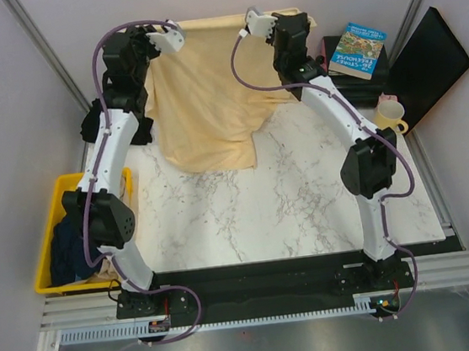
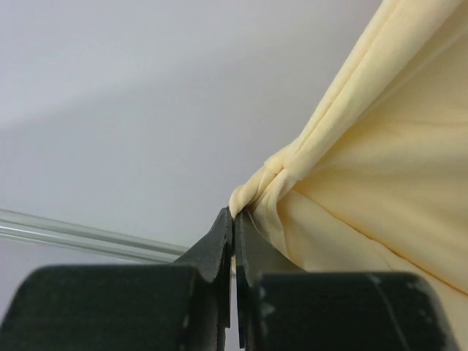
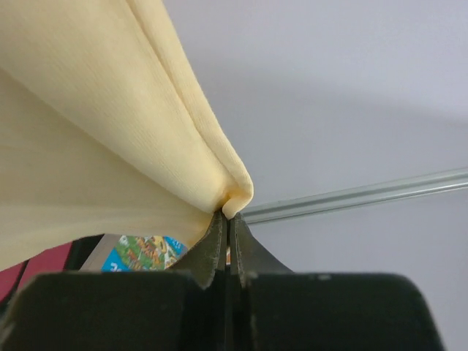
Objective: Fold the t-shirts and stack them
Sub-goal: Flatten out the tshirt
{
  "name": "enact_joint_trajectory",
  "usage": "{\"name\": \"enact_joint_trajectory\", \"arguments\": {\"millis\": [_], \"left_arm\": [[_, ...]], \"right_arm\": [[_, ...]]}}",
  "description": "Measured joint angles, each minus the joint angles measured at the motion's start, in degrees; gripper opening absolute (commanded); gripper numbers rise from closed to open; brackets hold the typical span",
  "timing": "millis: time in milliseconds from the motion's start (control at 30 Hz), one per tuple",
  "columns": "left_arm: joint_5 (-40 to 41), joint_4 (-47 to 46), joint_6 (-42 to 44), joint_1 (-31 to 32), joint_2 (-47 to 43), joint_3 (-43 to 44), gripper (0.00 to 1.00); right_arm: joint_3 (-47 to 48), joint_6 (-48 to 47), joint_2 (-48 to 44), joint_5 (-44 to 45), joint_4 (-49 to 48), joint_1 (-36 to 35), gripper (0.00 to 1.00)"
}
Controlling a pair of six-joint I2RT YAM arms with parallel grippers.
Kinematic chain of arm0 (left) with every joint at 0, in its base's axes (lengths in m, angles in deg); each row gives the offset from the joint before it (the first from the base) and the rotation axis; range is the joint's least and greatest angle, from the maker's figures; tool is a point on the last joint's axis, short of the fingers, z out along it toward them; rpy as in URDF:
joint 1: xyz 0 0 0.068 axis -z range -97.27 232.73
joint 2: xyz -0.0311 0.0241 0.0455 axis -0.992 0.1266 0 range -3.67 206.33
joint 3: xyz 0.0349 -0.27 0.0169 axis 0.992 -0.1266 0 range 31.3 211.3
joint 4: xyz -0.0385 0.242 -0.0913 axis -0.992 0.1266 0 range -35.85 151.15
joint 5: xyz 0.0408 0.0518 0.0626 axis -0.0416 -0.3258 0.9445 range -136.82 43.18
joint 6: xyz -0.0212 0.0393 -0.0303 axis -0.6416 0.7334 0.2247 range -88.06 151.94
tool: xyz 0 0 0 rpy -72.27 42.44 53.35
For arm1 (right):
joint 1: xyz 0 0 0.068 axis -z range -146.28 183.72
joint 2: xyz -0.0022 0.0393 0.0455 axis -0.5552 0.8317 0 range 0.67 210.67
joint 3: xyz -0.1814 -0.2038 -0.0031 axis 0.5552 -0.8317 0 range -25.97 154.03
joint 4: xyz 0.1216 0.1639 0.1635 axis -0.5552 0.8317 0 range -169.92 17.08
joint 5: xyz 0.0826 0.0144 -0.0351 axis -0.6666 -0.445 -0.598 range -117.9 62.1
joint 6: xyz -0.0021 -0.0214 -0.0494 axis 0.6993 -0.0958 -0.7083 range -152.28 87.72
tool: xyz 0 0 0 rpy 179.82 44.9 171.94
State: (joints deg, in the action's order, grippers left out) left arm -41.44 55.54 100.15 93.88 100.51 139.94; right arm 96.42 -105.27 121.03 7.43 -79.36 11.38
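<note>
- Cream shirt (image 1: 202, 111) hangs spread between the two arms at the far side of the marble surface (image 1: 297, 202), its lower end bunched on the marble and no fold made in it yet.
- Left jaws are closed on a gathered corner of the shirt (image 2: 292, 175). Right jaws are closed on a folded edge at the opposite top corner (image 3: 219, 183).
- Left arm (image 1: 112, 143) and right arm (image 1: 338, 117) both reach up and far forward, carrying the cloth between them.
- No folded shirt and no stack shows anywhere on the surface, so the job appears to be at an early stage: this shirt must be laid flat and folded, then the others.
- Navy shirt (image 1: 63, 250) lies crumpled in the yellow bin (image 1: 48, 286) at the left edge, unfolded.
- Dark cloth (image 1: 93, 124), probably the black shirt, shows beside the left arm, mostly hidden.
- Book (image 1: 357, 50) and mug (image 1: 388, 114) sit at the far right, apart from the work.
</note>
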Motion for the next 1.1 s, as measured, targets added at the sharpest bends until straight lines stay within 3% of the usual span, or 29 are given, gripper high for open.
{"name": "enact_joint_trajectory", "arguments": {"millis": [200,433,533,767,967,1100], "left_arm": [[-6.93,3.82,2.21,-0.46,-1.18,1.03,0.02],[-17.97,18.64,5.88,0.55,-13.49,-24.76,0.02],[-24.24,30.05,7.17,1.81,-14.78,-28.89,0.02],[-34.34,50.9,8.04,3.65,-10.14,-22.43,0.02],[-37.64,59.47,7.93,5.33,2.8,-12.52,0.02],[-37.38,62.05,7.74,7.13,9.88,-10.54,0.02]], "right_arm": [[2.54,-1.62,2.03,0.31,-4.59,1.25,0.0],[-12.28,3.63,-5.77,-3.17,3.82,1.75,0.0],[-16.96,5.57,-8.63,-6.51,11.41,1.92,0.0],[-18.18,8.9,-9.64,-12.63,23.19,1.9,0.0],[-19.58,11.1,-9.62,-15.8,27.78,0.72,0.0],[-19.82,12.28,-8.39,-16.87,28.74,-0.26,0.0]]}}
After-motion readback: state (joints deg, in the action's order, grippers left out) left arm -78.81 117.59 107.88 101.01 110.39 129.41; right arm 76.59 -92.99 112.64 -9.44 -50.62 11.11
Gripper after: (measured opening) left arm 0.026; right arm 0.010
